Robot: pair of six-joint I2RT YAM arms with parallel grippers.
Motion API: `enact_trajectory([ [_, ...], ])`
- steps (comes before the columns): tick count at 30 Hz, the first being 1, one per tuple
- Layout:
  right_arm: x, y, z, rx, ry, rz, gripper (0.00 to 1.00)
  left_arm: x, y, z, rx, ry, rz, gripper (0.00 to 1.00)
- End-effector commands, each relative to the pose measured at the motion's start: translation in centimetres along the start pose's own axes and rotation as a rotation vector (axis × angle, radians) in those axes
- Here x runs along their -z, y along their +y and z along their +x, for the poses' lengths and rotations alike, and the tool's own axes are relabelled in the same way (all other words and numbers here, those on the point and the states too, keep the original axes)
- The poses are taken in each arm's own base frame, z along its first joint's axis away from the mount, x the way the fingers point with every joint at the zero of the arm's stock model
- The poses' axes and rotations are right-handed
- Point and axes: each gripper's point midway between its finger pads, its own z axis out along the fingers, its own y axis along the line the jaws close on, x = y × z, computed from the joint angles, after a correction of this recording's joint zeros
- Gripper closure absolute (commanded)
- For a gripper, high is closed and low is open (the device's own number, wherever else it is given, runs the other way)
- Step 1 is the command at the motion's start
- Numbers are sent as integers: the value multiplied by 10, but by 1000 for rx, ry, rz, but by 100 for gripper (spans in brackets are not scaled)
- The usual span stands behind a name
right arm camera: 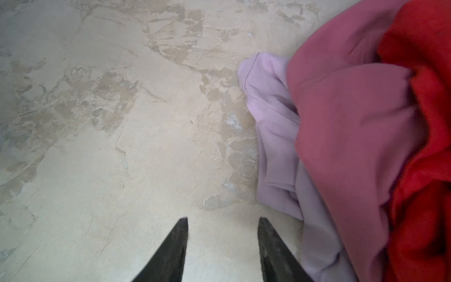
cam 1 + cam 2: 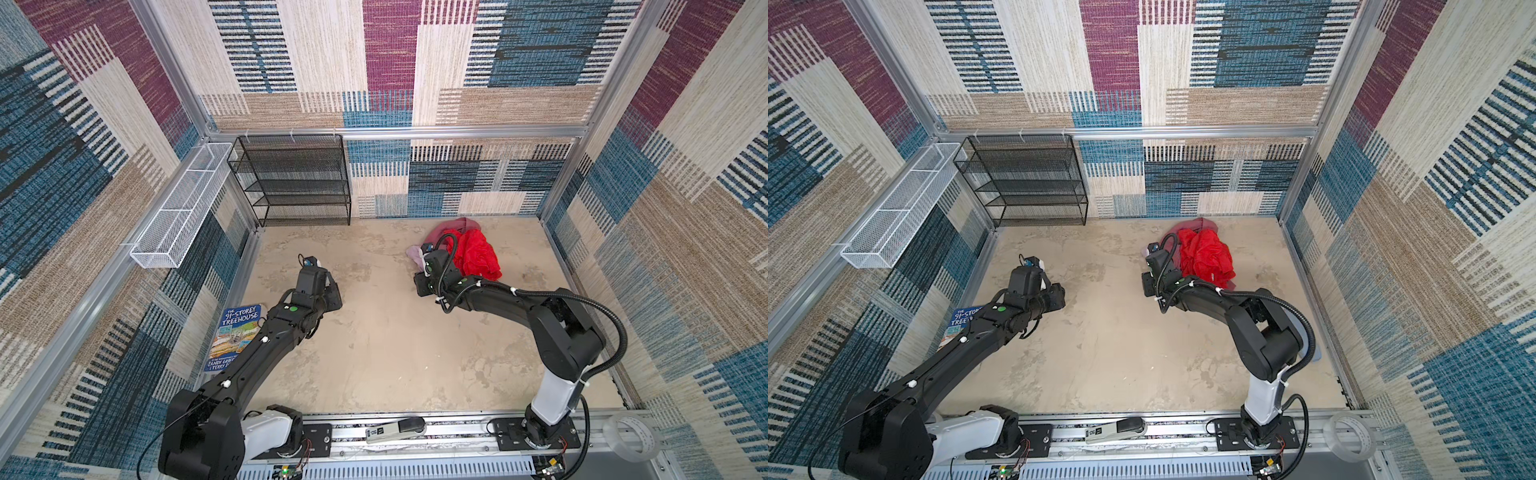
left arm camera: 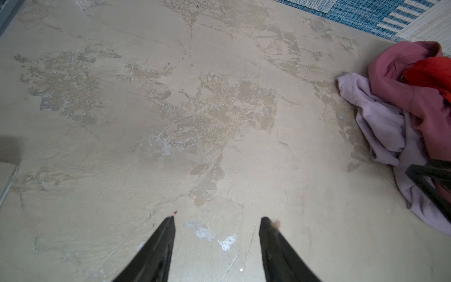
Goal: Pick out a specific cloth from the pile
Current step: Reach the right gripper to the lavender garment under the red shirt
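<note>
My right tool (image 1: pixel 223 219), jaws apart and empty, hangs by the cloth (image 1: pixel 273 127) at right of frame, where its edge escapes the pile (image 1: pixel 353 122); left tool (image 3: pixel 218 219) gapes, clear.

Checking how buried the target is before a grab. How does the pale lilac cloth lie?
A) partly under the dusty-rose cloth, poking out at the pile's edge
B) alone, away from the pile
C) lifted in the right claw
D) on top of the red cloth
A: the right wrist view shows the pale lilac cloth poking out from beneath the dusty-rose cloth, the red cloth beyond.
</note>
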Motion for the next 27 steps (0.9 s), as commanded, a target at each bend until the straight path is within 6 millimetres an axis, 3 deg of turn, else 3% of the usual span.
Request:
enact_trajectory([
  [1,-12,-7,2,-7,29,43,50,2,0,1,-8,12,1,41],
  [18,-40,-50,-9,53,38,268,50,18,13,6,-24,-2,-40,41],
  [27,-64,-55,-3,62,68,258,50,23,16,6,-37,1,-53,41],
])
